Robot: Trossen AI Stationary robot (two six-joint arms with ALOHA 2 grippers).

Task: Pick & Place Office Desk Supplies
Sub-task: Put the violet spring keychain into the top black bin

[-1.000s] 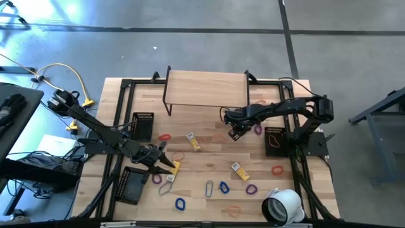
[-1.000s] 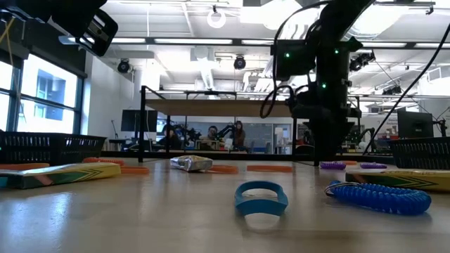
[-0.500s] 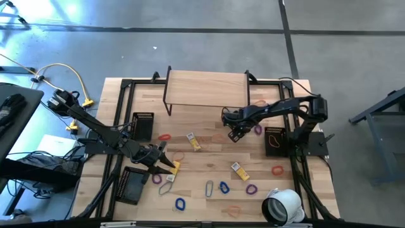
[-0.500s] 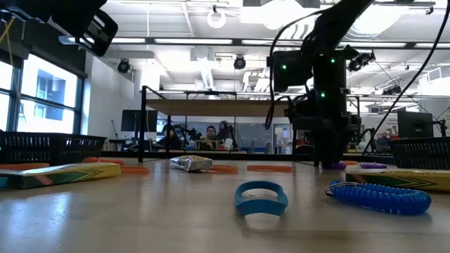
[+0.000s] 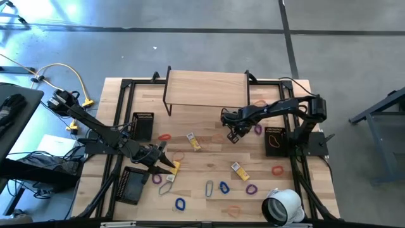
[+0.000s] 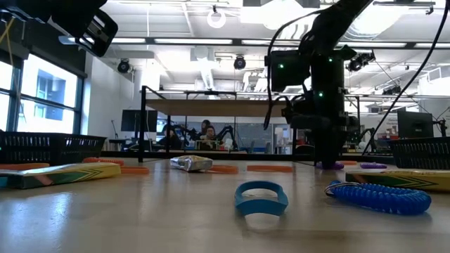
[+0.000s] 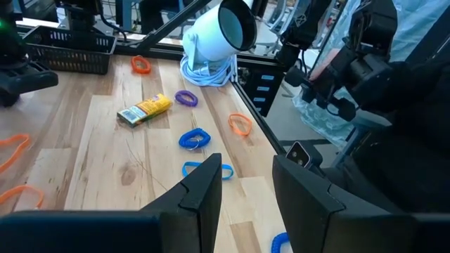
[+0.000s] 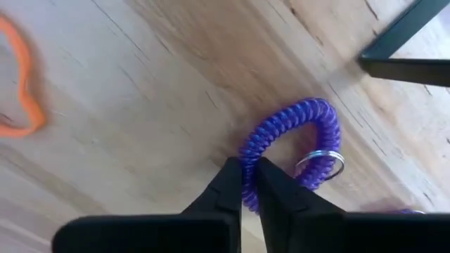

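Toward the table's right edge, just in front of the raised wooden shelf [image 5: 206, 87], I had the right gripper [image 8: 247, 184] down on the wood with its fingers pinched together on a purple coil loop [image 8: 295, 133]. That loop lay flat on the table [image 5: 209, 161], a small silver ring hanging from it, and an orange band [image 8: 21, 84] sat well apart from it. A black mesh basket [image 5: 274, 140] stood close by, nearer the right edge.

Over by the left edge I had the left gripper [image 7: 242, 186] near the front, its fingers standing apart; I could not tell whether they held anything. Ahead of it on the table were blue loops [image 7: 195, 138], a purple loop [image 7: 185, 98], an orange band [image 7: 240, 124], a yellow packet [image 7: 144, 110], and a large white open-ended canister [image 7: 219, 31] at the front right corner.
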